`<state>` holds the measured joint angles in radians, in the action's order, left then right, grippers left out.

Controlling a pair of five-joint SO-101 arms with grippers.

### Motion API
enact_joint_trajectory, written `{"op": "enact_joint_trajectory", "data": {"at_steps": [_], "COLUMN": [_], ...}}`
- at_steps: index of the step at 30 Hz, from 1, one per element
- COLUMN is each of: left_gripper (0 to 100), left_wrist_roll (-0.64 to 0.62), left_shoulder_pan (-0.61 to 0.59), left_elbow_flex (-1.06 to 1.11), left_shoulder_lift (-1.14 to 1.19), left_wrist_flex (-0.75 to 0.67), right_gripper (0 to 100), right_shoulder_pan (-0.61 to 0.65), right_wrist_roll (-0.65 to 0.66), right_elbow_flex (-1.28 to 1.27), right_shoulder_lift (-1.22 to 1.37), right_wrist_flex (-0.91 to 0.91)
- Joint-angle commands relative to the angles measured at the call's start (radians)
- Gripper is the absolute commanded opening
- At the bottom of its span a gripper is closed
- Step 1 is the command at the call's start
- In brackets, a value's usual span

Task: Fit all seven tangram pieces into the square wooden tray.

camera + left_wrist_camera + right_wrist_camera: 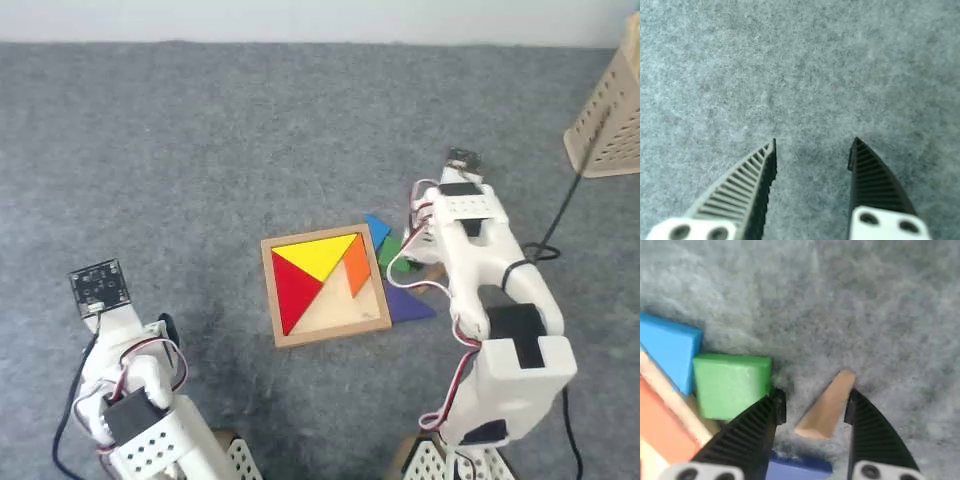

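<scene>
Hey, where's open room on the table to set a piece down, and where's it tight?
Free: grey mat left of the tray, and beyond its far edge. Crowded: tray's right side, where blue piece, green piece, purple piece and tan piece cluster by the right gripper.

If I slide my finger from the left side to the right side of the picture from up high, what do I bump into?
left arm → red piece → orange piece → purple piece → right arm → beige holed basket
</scene>
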<state>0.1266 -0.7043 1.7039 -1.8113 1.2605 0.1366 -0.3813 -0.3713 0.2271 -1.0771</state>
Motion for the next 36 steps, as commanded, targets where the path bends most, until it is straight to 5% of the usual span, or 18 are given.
{"op": "enact_joint_trajectory", "data": {"at_steps": [1,15,27,36], "left_gripper": [23,23,23,23], "left_wrist_roll": [-0.009,-0.009,-0.009,-0.009], "left_shoulder_pan": [0.003,0.003,0.003,0.003], "left_elbow_flex": [-0.019,-0.019,-0.019,-0.019], "left_shoulder_lift": [-0.011,-0.011,-0.011,-0.011], "left_wrist_flex": [0.003,0.003,0.003,0.003], "right_gripper": [17.4,0.4,0.6,0.6], "right_shoulder_pan": [-0.064,-0.074,-0.061,0.242], "right_wrist_roll": [-0.006,0.091,0.169,0.356], "right_elbow_flex": [0.005,0.006,0.005,0.011], "right_shoulder_lift": [-0.019,-0.03,-0.214,-0.409], "right_wrist_flex": [-0.008,-0.01,-0.058,-0.065]}}
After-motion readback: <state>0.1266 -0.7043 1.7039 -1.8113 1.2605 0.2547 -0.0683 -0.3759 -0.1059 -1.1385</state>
